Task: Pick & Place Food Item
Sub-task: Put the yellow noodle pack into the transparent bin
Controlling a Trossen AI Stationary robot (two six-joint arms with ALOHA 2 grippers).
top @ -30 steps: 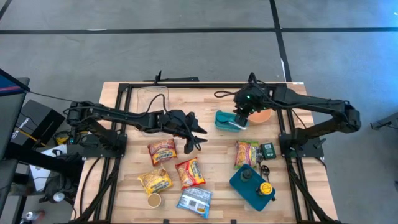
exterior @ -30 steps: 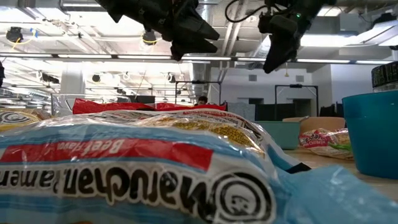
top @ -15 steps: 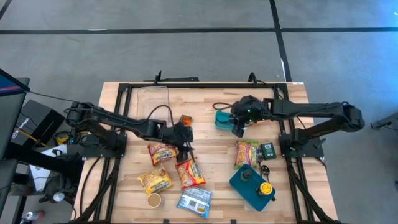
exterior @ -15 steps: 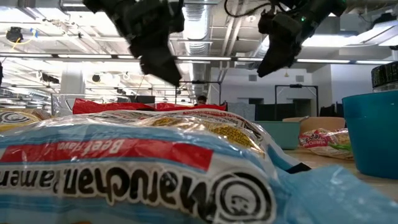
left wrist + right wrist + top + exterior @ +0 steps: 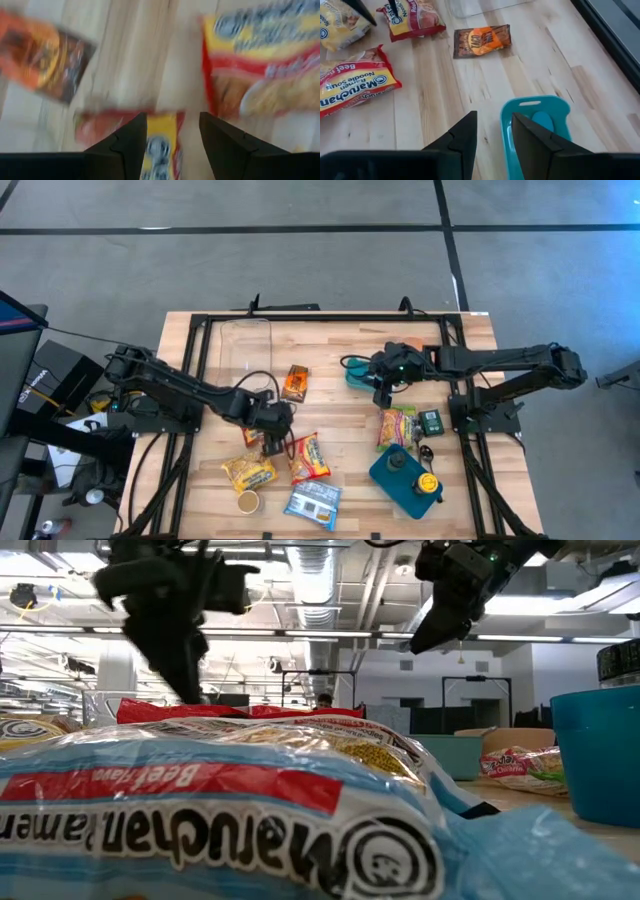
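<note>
Left tool [image 5: 266, 442], jaws partly open and empty, hovers over a red ramen packet [image 5: 256, 432] on the table [image 5: 330, 395]; crowded neighbouring packets risk a double pinch. Right tool [image 5: 382, 393], partly open and empty, waits above the teal tray [image 5: 357, 371].

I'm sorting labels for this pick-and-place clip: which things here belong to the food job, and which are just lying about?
Job:
left gripper, over a ramen packet
red ramen packet
yellow ramen packet
orange snack packet
right gripper

Lying about:
teal container
blue tray
small cup
</note>
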